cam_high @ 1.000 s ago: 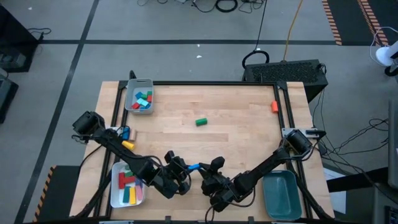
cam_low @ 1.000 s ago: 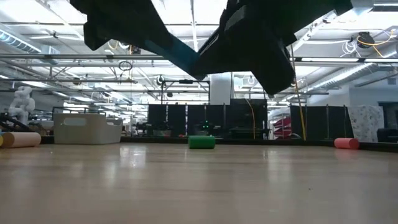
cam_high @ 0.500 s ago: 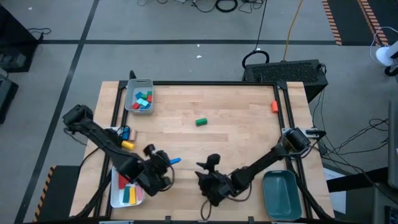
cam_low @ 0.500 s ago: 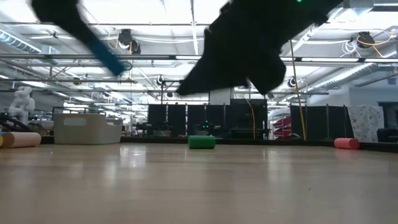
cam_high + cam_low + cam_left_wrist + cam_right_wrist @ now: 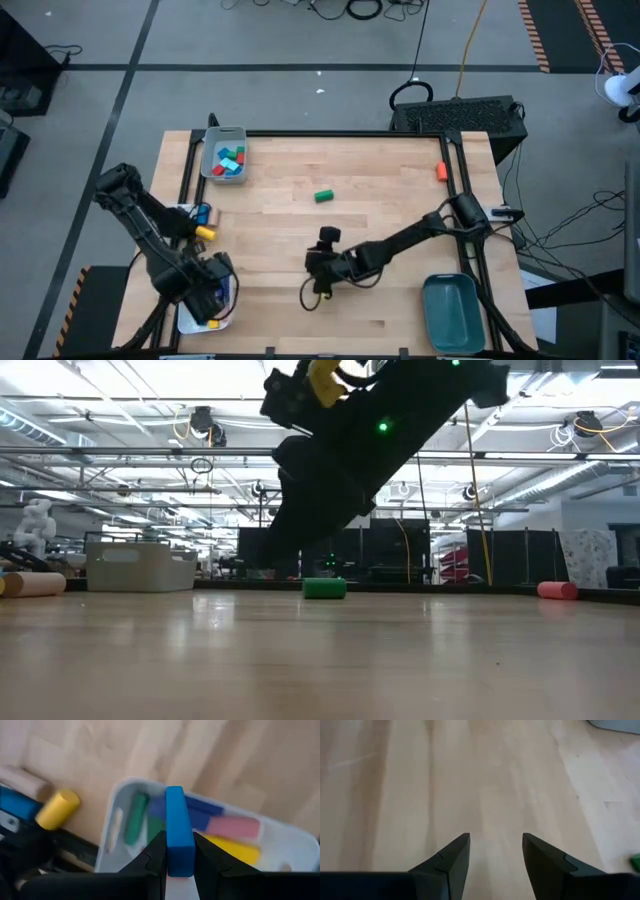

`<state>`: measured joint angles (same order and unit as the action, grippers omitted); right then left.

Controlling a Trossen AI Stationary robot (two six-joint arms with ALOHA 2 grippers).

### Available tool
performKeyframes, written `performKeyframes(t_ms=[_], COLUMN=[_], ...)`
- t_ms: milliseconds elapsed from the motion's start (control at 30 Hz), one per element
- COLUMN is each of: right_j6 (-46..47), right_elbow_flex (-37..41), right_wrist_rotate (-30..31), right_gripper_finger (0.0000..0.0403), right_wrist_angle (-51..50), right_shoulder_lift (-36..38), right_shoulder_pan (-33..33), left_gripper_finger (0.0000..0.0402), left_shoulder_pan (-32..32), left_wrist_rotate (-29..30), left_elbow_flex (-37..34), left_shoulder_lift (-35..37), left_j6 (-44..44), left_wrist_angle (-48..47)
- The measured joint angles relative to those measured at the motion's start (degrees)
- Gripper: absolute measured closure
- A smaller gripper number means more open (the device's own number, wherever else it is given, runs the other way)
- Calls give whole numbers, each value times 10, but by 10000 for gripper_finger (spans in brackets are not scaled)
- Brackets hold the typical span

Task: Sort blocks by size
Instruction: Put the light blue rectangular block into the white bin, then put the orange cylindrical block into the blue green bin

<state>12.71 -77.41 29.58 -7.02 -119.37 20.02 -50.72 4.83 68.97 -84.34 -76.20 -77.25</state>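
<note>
One blue bar (image 5: 178,837) clamped in left end effector (image 5: 176,854) above white tray (image 5: 112,827), right end effector (image 5: 495,852) released, green cylinder (image 5: 323,196) well apart.

bright, even overhead light from ceiling strips glares off the wooden table (image 5: 320,660), whose near edge lies softly blurred.

The wooden table (image 5: 380,200) is carrying a grey tray (image 5: 209,166), white tray (image 5: 186,319), teal tray (image 5: 452,312), green cylinder (image 5: 323,196) (mid-table), and orange block (image 5: 441,171).
</note>
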Motion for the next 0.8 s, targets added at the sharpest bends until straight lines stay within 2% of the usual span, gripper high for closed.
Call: performKeyframes(t_ms=[233, 500, 567, 800], right_j6=[2, -3, -18, -40], right_elbow_flex=[0, 0, 0, 1], right_wrist_rotate=[-42, -60, -62, -41], right_gripper_finger=[238, 238, 238, 238], right_wrist_angle=[-1, -8, -24, -143], right_shoulder_lift=[0, 0, 0, 16], right_shoulder_pan=[-12, -12, -14, -58], left_gripper_finger=[337, 336, 321, 228], left_shoulder_pan=[-41, -57, -57, -48], left_wrist_rotate=[-82, -88, -82, -58], left_elbow_flex=[0, 0, 0, 0], left_shoulder_lift=[0, 0, 0, 0], left_j6=[1, 0, 0, -15], left_wrist_angle=[20, 18, 16, -6])
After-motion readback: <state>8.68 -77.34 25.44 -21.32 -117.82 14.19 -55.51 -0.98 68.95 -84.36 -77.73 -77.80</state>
